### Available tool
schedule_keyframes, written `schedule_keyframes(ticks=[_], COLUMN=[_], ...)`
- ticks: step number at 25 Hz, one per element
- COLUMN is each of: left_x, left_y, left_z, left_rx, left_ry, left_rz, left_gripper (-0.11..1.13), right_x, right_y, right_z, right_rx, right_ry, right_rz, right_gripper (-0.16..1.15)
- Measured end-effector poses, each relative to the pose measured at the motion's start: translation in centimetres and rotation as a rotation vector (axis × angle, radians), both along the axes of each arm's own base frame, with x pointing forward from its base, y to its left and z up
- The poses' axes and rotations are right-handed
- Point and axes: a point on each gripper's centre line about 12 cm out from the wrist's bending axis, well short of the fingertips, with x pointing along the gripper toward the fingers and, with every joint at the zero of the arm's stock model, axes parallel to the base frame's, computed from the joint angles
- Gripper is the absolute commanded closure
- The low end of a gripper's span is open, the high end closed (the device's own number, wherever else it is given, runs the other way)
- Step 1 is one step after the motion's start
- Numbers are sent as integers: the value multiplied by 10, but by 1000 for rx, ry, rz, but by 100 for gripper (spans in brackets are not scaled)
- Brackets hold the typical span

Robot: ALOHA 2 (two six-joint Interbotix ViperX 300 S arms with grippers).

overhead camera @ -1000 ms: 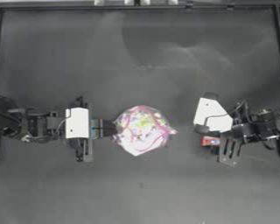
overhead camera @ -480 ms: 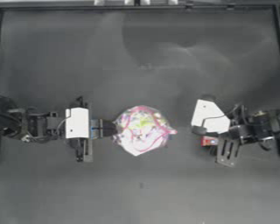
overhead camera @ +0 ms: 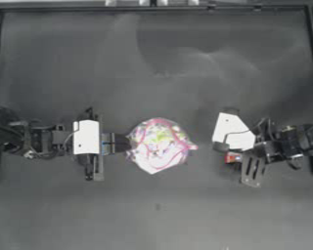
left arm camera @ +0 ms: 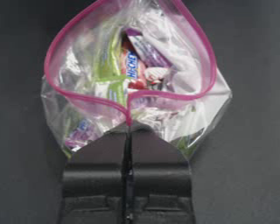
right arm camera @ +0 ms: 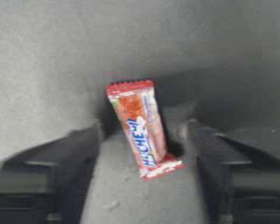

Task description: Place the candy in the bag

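Right hand (right arm camera: 143, 144) spread, glossy flat candy (right arm camera: 142, 128)

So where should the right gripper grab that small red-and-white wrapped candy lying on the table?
Probably across the narrow middle of the flat red-and-white wrapped candy, coming straight down. It lies flat on the dark table, its long sides facing the open jaws of the right gripper that straddle it. The crimped ends look flimsier. The left gripper pinches the clear plastic bag.

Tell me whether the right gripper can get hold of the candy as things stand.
Probably yes. The right gripper stands open with the candy lying on the table between its jaws, and nothing else lies between them. The left gripper holds the bag by its rim, well to the side.
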Motion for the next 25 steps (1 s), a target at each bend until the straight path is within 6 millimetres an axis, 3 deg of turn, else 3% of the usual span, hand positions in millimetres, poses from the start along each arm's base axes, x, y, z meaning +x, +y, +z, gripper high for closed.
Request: schedule_keyframes(ticks=[6,17,25], left_x=[0,0,0], left_y=[0,0,0], left_z=[1,0,0], left_rx=[1,1,1], left_ry=[-1,0,0], left_rz=[1,1,1], left_gripper=[93,93,93], right_x=[-2,-3,-1], right_y=[0,-1,-3], right_z=[-1,5,51], right_rx=[3,1,-14], right_ry=[4,5,-77], right_rz=[-10,-16,-27], right_gripper=[60,60,60])
